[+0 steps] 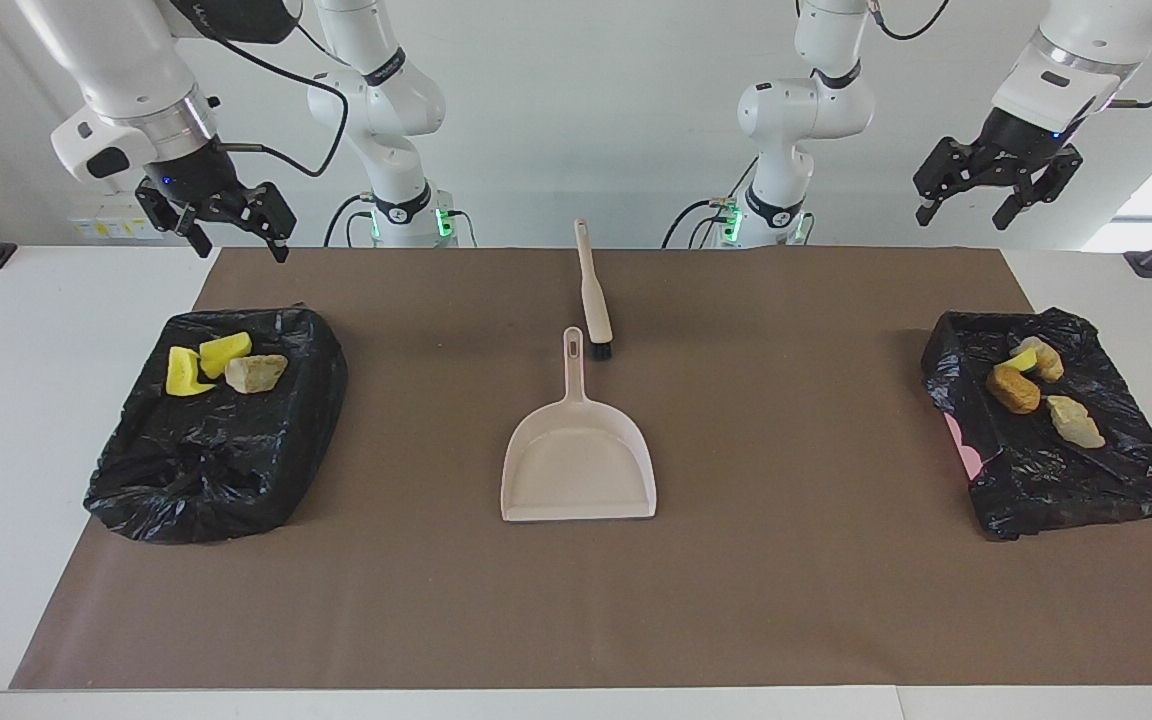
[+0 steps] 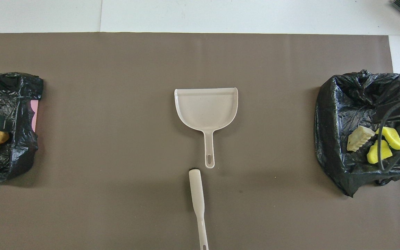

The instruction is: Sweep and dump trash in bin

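Observation:
The beige dustpan (image 1: 578, 460) (image 2: 207, 107) lies empty at the middle of the brown mat. The beige brush (image 1: 593, 290) (image 2: 197, 194) lies nearer to the robots, beside the pan's handle. A black-bagged bin (image 1: 196, 480) (image 2: 352, 97) at the right arm's end holds two yellow wedges (image 1: 186, 372) and a beige chunk (image 1: 256, 373). A second bin (image 1: 1086, 490) (image 2: 16, 90) at the left arm's end holds the brown sponge (image 1: 1013, 388), a yellow wedge (image 1: 1024, 358) and two beige chunks (image 1: 1076, 420). My right gripper (image 1: 236, 240) and left gripper (image 1: 966, 215) hang open and empty, high over their bins.
The brown mat (image 1: 786, 560) covers most of the white table. A pink edge (image 1: 966, 445) shows under the bag of the bin at the left arm's end. Cables of the right arm hang over its bin in the overhead view (image 2: 394, 139).

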Tool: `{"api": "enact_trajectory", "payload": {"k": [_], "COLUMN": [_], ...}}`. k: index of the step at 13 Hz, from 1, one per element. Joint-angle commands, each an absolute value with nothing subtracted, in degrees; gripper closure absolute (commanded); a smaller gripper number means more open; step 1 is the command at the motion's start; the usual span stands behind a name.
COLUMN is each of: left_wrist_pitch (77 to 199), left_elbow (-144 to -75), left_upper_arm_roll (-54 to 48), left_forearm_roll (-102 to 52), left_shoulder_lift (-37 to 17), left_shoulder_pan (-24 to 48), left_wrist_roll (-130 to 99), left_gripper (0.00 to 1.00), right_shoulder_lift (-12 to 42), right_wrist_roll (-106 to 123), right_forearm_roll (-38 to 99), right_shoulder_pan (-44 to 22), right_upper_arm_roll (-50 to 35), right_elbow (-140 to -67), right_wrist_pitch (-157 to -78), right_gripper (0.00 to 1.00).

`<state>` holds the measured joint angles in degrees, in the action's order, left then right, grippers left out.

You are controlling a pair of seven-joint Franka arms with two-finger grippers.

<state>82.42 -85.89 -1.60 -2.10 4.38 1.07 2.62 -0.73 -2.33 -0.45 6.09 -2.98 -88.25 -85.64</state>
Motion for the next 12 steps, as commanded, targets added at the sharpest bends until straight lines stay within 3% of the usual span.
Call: {"api": "enact_trajectory", "payload": {"k": [1, 12], "left_wrist_pitch": [83.1, 82.4], "left_elbow": [-86.0, -86.2], "left_upper_arm_roll": [-1.5, -1.5], "left_forearm_roll": [-2.5, -2.3], "left_shoulder_lift": [4.9, 5.3], "left_shoulder_pan": [0.9, 0.8], "left_wrist_roll": [2.7, 2.3], "left_gripper": [0.00, 0.00], "right_shoulder_lift": [-1.1, -1.1], "right_wrist_roll": [-3.0, -3.0], "right_forearm_roll": [0.7, 0.7], "right_shoulder_pan": [6.3, 6.3], "right_upper_arm_roll": [-3.1, -3.1], "right_elbow": [-88.0, -88.0], "right_wrist_pitch": [-85.3, -85.3], "right_gripper": [0.00, 0.00]}}
